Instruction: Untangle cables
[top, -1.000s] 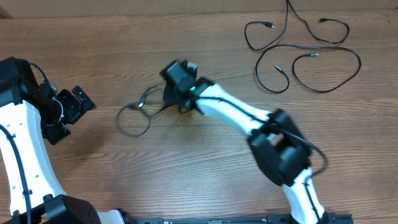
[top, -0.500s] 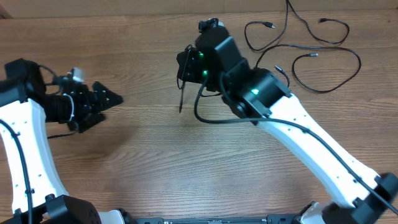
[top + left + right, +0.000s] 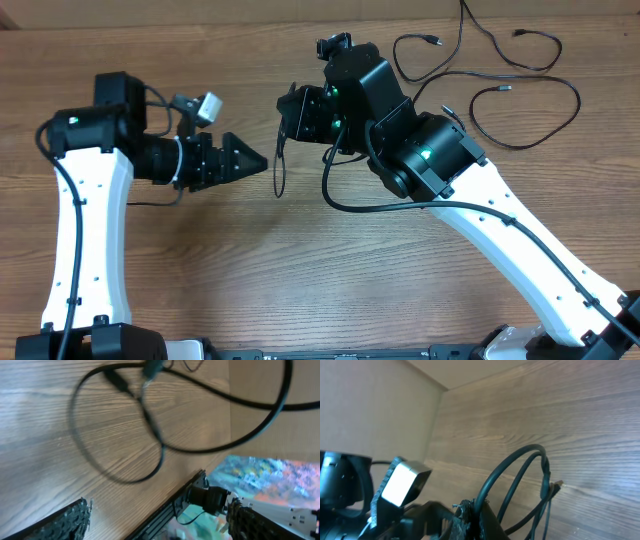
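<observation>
Wooden tabletop (image 3: 300, 280) carries the work area. Right hand (image 3: 292, 112), at centre far, is clamped on a black cable (image 3: 277, 172), whose loop hangs from the grip. Left hand (image 3: 250, 160), just left of the loop, has its fingers spread wide. Further cables (image 3: 577, 100) lie at far right.

We saw a brown wood-grain table (image 3: 300, 270) carrying the scene. Directly on it lay thin black cables (image 3: 578, 98) in loose, overlapping loops, well apart from the right gripper (image 3: 288, 112), off to its right and farther back, and farther still from the left gripper (image 3: 255, 160).
</observation>
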### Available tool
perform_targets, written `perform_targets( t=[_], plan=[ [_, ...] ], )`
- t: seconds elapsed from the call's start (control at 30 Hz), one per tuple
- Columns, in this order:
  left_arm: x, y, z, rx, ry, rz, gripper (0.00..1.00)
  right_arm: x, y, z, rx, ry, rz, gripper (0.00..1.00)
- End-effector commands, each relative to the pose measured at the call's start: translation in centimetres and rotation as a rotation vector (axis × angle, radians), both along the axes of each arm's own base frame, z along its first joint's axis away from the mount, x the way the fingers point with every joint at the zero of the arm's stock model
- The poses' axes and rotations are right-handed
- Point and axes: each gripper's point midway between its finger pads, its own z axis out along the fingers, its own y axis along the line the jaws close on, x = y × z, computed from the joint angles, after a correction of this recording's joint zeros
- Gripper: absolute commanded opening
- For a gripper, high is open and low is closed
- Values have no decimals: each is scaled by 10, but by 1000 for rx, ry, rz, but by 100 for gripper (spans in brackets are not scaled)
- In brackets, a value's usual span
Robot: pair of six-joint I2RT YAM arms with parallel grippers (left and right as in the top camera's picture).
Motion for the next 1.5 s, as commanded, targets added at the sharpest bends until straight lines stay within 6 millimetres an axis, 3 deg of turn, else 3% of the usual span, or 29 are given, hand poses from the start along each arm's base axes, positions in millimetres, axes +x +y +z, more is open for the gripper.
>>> perform_targets(
  t=[0.0,0.27,0.57,0.73,0.8,0.97,1.07,1.2,1.3,1.47],
  plan=[
    [1,-18,6,-17,-68,-80,91,-15,3,21,48,-18,61,4],
    [12,-27,2,44,-149,-118,91,-23,7,20,61,4,100,4],
    [33,1,-20,238,-96,39,72,-27,10,20,73,15,126,4],
    [34,2,-21,247,-99,43,54,-27,9,19,68,20,124,4],
    [38,6,-23,265,-80,84,40,-28,8,17,62,27,124,4],
    [44,14,-26,296,-32,175,23,-31,6,11,44,51,123,4],
    [45,14,-26,295,-36,179,5,-32,5,8,35,62,123,4],
    [47,23,-30,337,-4,242,4,-31,0,2,9,73,101,4],
    [48,48,-42,454,69,384,4,-23,-19,-13,-83,83,6,4],
    [48,65,-47,529,113,490,4,-20,-36,-25,-161,94,-64,4]
  ],
)
